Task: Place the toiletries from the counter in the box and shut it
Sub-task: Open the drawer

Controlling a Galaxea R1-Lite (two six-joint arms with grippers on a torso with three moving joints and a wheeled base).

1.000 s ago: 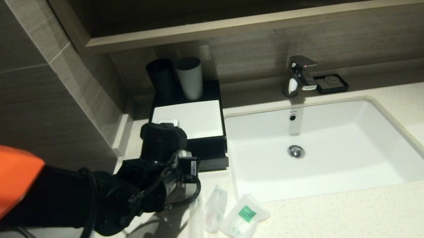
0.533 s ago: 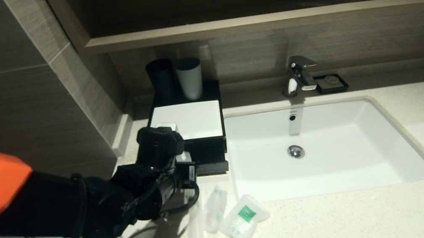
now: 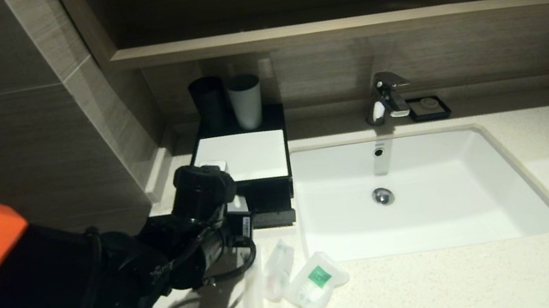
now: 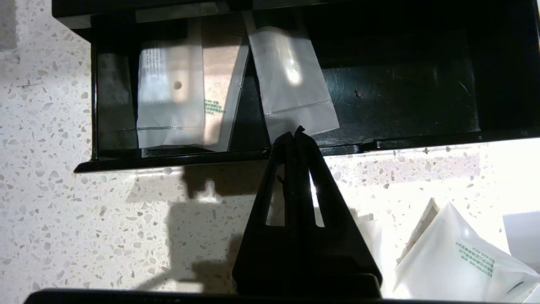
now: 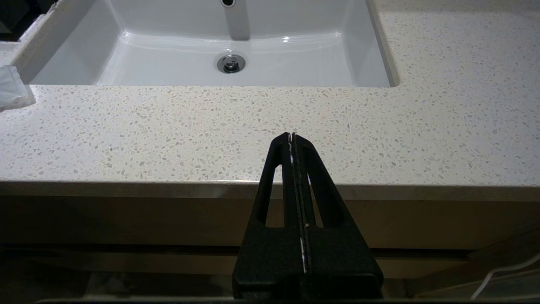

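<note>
Left gripper (image 4: 295,131) is pinched shut and empty, tips right at the front lip of the low black box's pulled-out drawer (image 4: 211,158). The three clear plastic toiletry sachets (image 3: 317,282) lie on the cream speckled stone counter (image 3: 439,287), so I'd pull back, open wide, then grab one by its edge.

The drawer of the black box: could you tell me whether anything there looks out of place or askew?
Yes. In the open drawer, a clear sachet lies slanted rather than square, its near corner reaching the front lip, just beyond the shut left gripper. Another sachet lies straighter. The drawer's other end is bare.
</note>
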